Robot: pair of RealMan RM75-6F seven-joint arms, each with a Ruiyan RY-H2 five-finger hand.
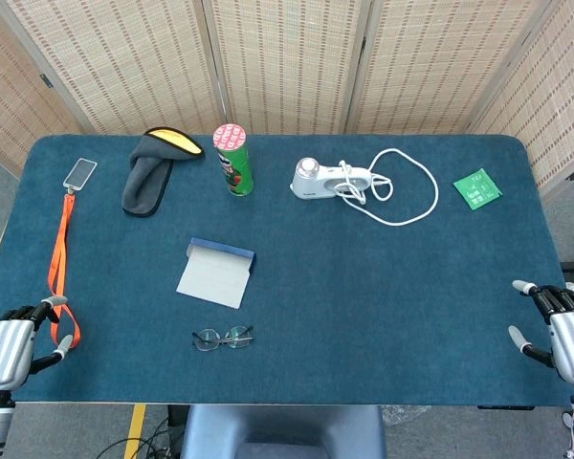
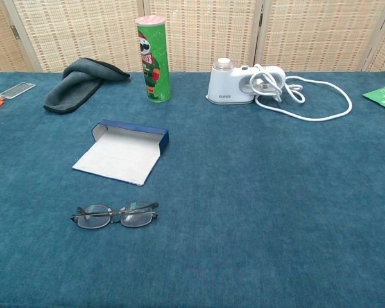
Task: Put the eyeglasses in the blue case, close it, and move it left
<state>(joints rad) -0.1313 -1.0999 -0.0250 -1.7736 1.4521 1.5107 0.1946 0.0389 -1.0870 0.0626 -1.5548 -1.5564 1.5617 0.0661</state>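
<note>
The eyeglasses [image 1: 223,337] [image 2: 115,215] lie folded on the blue tablecloth near the front edge, left of centre. Just behind them the blue case [image 1: 218,272] [image 2: 125,149] lies open, its pale grey flap spread flat toward the glasses. My left hand [image 1: 10,346] hovers at the front left corner, fingers apart, holding nothing. My right hand [image 1: 560,325] is at the front right corner, also empty with fingers spread. Neither hand shows in the chest view. Both are far from the glasses and the case.
Along the back stand a grey pouch [image 1: 151,172], a green Pringles can [image 1: 233,160], a white device with a coiled cable [image 1: 333,179] and a green packet [image 1: 477,188]. An orange lanyard with a card [image 1: 61,251] runs down the left side.
</note>
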